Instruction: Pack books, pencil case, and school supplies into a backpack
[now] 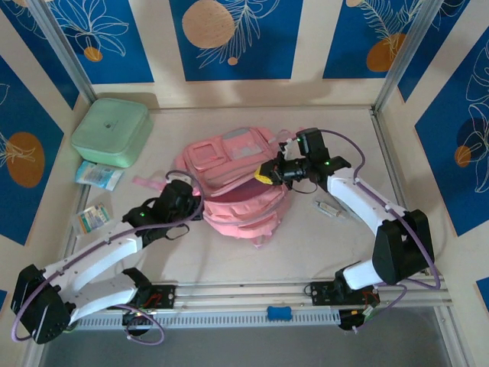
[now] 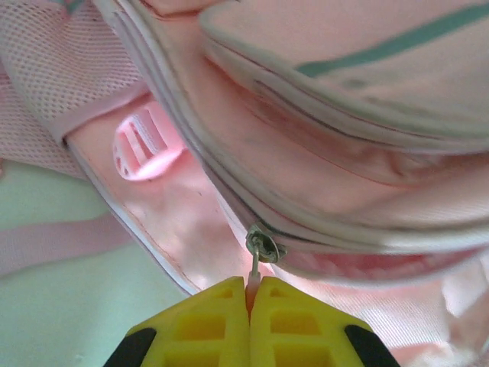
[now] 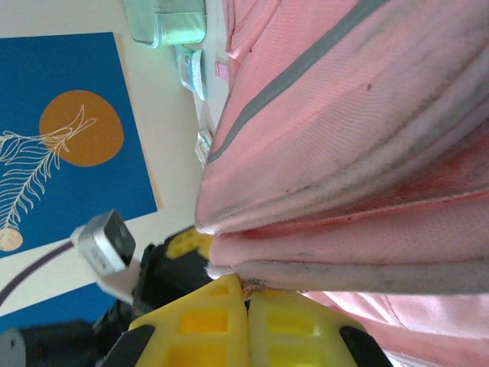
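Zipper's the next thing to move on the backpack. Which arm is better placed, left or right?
Left. The left end effector is shut on the zipper pull. The right end effector pinches the fabric of the backpack, so it probably serves better as an anchor.

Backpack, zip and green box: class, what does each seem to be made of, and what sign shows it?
Backpack: soft pink woven cloth, matte, with mesh in places; it folds and creases.
Zip: the slider looks like metal, silvery with a glint.
Box: probably moulded plastic, mint green, smooth with rounded corners and a faint sheen.
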`<state>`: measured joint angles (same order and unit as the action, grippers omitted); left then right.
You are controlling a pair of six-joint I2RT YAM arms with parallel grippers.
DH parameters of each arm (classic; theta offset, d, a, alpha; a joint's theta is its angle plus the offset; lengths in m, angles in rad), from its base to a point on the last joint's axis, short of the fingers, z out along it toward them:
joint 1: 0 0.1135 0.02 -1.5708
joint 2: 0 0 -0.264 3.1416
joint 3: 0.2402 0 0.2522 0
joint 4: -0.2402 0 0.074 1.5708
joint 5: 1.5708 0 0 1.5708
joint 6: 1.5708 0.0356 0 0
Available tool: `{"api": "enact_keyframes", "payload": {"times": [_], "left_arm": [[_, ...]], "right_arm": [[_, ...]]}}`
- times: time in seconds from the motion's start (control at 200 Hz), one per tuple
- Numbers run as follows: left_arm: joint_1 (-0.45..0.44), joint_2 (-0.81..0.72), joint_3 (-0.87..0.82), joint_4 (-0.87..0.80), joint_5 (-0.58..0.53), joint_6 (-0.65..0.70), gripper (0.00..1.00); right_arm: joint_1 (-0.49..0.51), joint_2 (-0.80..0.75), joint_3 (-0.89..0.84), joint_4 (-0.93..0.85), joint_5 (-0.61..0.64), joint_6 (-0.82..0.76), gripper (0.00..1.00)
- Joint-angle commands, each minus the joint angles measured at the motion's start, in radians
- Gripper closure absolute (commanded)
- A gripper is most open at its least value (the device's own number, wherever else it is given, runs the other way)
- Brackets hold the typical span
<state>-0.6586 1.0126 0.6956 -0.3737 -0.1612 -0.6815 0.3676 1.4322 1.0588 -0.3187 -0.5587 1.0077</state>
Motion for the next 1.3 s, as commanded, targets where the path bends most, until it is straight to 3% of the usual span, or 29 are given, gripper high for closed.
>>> {"api": "enact_keyframes", "payload": {"times": [0.0,0.15,0.255,0.38,0.505,0.62,0.73,0.91,1.071,1.156,1.296], "left_arm": [[0.153,0.037,-0.034,-0.054,-0.019,0.057,1.00],[0.283,0.107,-0.022,0.033,0.038,0.087,1.00],[0.279,0.124,-0.017,0.105,0.159,0.081,1.00],[0.241,0.119,-0.024,0.098,0.143,0.083,1.00],[0.237,0.116,-0.044,0.113,0.146,0.073,1.00],[0.236,0.114,-0.046,0.116,0.137,0.071,1.00],[0.234,0.112,-0.045,0.119,0.150,0.070,1.00],[0.224,0.090,-0.065,0.105,0.142,0.085,1.00],[0.232,0.091,-0.072,0.096,0.022,0.150,1.00],[0.235,0.120,-0.074,0.134,-0.040,0.193,1.00],[0.240,0.179,-0.075,0.217,-0.049,0.253,1.00]], "right_arm": [[-0.062,-0.037,-0.030,-0.010,-0.011,-0.063,1.00],[-0.063,-0.019,-0.046,-0.003,-0.021,-0.080,1.00],[-0.031,-0.002,-0.048,0.001,-0.011,-0.099,1.00],[0.041,0.015,-0.012,-0.049,0.061,-0.126,1.00],[0.187,0.033,0.000,-0.024,0.150,-0.086,0.84],[0.314,0.090,0.018,0.000,0.246,-0.047,0.78],[0.370,0.198,0.060,0.033,0.276,-0.025,0.74],[0.367,0.280,0.096,-0.018,0.374,-0.064,0.71],[0.277,0.310,0.042,0.009,0.421,-0.087,0.71],[0.255,0.346,0.045,-0.005,0.466,-0.112,0.73],[0.233,0.390,0.020,0.005,0.521,-0.128,0.80]]}}
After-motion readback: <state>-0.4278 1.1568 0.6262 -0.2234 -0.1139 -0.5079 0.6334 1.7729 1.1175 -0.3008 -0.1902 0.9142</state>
